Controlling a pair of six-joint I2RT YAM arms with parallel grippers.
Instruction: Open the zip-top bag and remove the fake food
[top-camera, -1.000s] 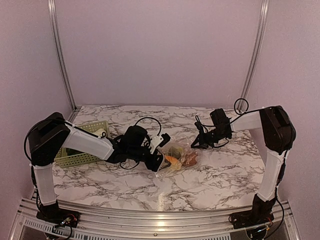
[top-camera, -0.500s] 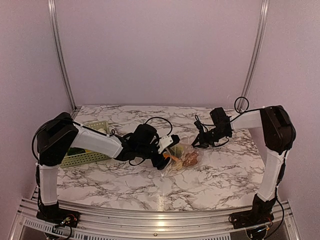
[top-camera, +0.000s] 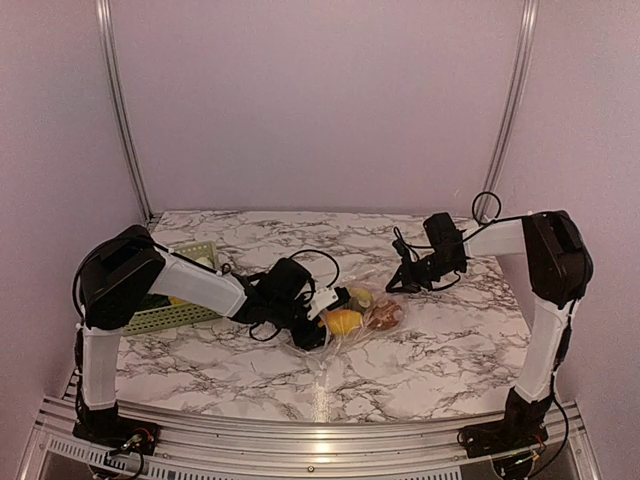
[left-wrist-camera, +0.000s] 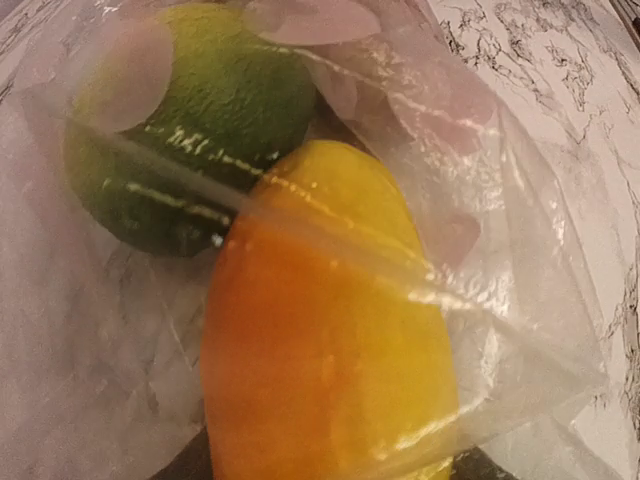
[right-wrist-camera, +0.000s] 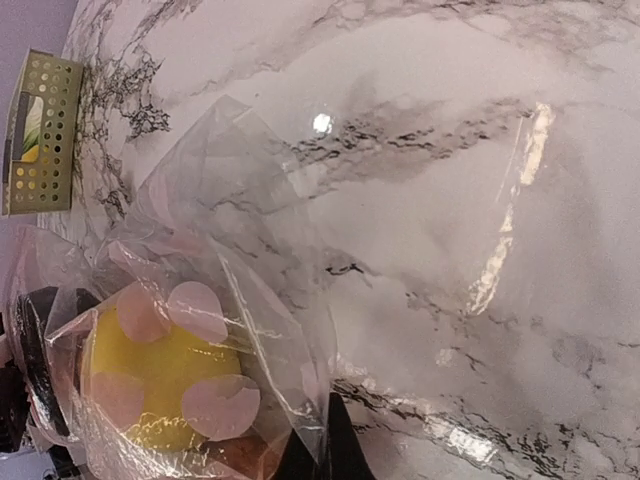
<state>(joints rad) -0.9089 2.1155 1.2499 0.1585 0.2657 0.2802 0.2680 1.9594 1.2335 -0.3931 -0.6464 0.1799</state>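
Since the zip-top bag (top-camera: 368, 316) lies mid worktop (top-camera: 450, 350), long axis left-right, my left fingers (left-wrist-camera: 180, 468) straddle the yellow-orange fake food (left-wrist-camera: 320, 330) at its left end, grip untellable; right fingers (right-wrist-camera: 335, 445) pinch its right edge.

- On my overhead feed the table (top-camera: 450, 350) is white marble, veined in grey and black.
- The zip-top bag (top-camera: 366, 306) is clear film. My right wrist view shows pale pink round glints on it.
- Inside it, the orange-and-yellow piece (left-wrist-camera: 330, 330) fills the lower centre of my left wrist view, orange on its left side and yellow on its right.
- The green round piece (left-wrist-camera: 190, 120), upper left there, turns yellower toward its top.
- The brown piece (top-camera: 383, 316) shows overhead.
- The basket (right-wrist-camera: 40, 130) is pale green, dotted with round holes.
- The left arm (top-camera: 190, 282) and right arm (top-camera: 500, 240) are white with black joints.
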